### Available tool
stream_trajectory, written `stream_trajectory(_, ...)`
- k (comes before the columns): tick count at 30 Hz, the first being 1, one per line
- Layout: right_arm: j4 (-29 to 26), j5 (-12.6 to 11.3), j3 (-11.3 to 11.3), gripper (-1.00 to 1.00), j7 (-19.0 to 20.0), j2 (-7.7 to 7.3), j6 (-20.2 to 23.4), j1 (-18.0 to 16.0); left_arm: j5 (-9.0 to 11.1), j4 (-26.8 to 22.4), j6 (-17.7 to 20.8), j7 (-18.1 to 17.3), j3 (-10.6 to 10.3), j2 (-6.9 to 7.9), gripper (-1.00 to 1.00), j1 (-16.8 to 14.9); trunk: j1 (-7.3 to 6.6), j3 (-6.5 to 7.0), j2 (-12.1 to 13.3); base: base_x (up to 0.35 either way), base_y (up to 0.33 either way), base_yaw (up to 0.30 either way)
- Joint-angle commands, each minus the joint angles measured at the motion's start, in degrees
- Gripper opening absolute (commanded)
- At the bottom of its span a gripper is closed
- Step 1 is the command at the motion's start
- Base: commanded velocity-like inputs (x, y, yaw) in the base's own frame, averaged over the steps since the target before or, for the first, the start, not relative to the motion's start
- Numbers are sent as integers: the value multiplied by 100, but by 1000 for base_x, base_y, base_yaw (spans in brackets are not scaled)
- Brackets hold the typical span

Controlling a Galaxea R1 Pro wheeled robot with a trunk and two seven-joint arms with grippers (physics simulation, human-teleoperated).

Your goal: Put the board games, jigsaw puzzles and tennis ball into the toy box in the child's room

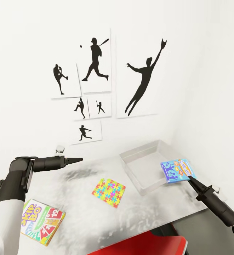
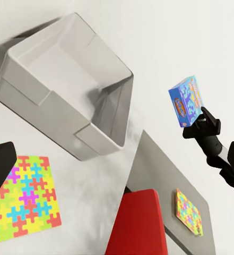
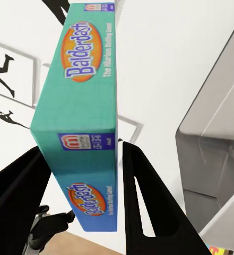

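My right gripper (image 1: 189, 180) is shut on the mostly blue board game (image 1: 178, 170), held in the air just past the toy box's near right corner; its lid reads Balderdash (image 3: 79, 122). The toy box (image 1: 145, 166) is an empty grey tray at the table's back right. A jigsaw puzzle (image 1: 109, 192) lies flat on the pale table (image 1: 78, 212) in front of the box. A white-green-yellow board game (image 1: 42, 221) lies near the front left. My left gripper (image 1: 78, 160) hovers open above the table's back left. A second jigsaw puzzle (image 2: 190, 212) lies on a lower surface.
A red chair (image 1: 148, 244) stands under the table's front edge. White walls with black baseball silhouette pictures (image 1: 95, 63) close off the back, and a corner wall stands right of the box.
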Motion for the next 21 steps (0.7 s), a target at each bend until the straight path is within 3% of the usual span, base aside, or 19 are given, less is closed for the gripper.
stream_trajectory(1,1,-31,0,-100,2,-1,36,-5,-60,-5,58,-52,8,-2,100,-6,4,-12,-12,1,0,0)
stream_trajectory(21,-18,-20,10,-100,-19,-1,31,-5,-60,-4,65,-52,8,1,100,-6,4,-12,-12,0,0,0)
